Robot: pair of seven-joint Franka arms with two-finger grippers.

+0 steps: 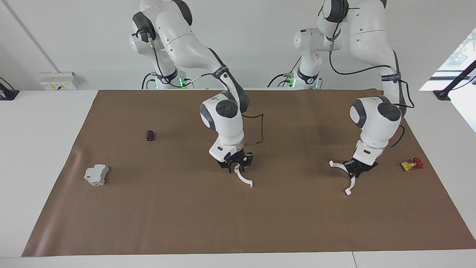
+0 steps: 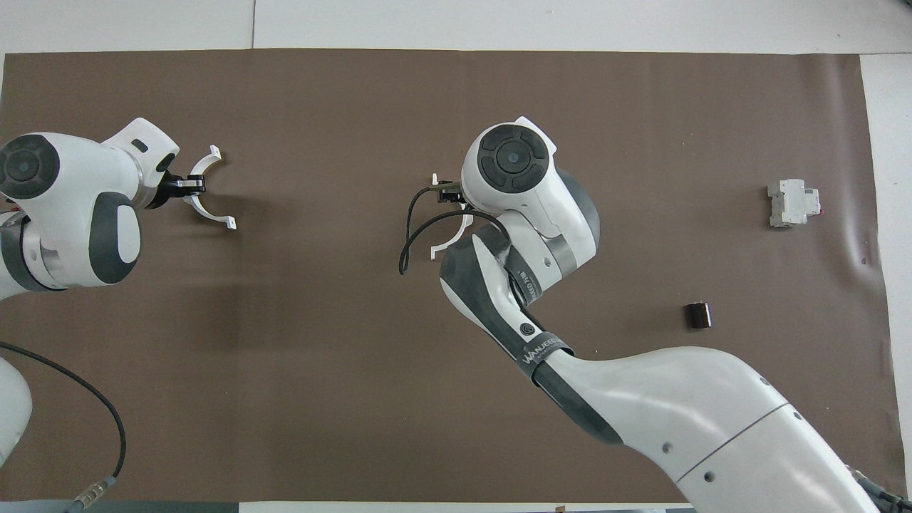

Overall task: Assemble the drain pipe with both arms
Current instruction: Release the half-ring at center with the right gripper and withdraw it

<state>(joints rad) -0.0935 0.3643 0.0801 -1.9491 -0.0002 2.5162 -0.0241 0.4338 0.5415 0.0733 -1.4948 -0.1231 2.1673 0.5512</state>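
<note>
On the brown mat (image 1: 186, 223) that is covering the tabletop, a grey boxy plastic block (image 1: 96, 175) is lying toward the right arm's end. A small dark cylinder (image 1: 149, 135) is sitting nearer to the robots than that block.

At the middle of the mat, the right gripper (image 1: 236, 166) is hanging low, its fingers standing wide and gripping nothing. One thin white plastic half-ring (image 1: 244, 179) is lying on the mat just under and beside those fingers. The overhead view is showing only its end tabs and part of its curve (image 2: 447, 241), because the wrist is covering the rest.

Toward the left arm's end, the left gripper (image 1: 357, 169) is pinching the other white plastic half-ring (image 1: 337, 165) at the middle of its curve, fingers closed narrow on it. The open side of that piece is facing the middle of the mat. Whether it is touching the mat I cannot tell.

A small yellow and red part (image 1: 410, 164) is lying near the mat's edge, beside the left gripper.

The two halves are sitting well apart, so the joining is not yet done. I judge the step in hand to be positioning the middle half. The next move probably calls for the left arm holding its half in place, while the right arm is leaving the loose one and moving toward the grey block.
</note>
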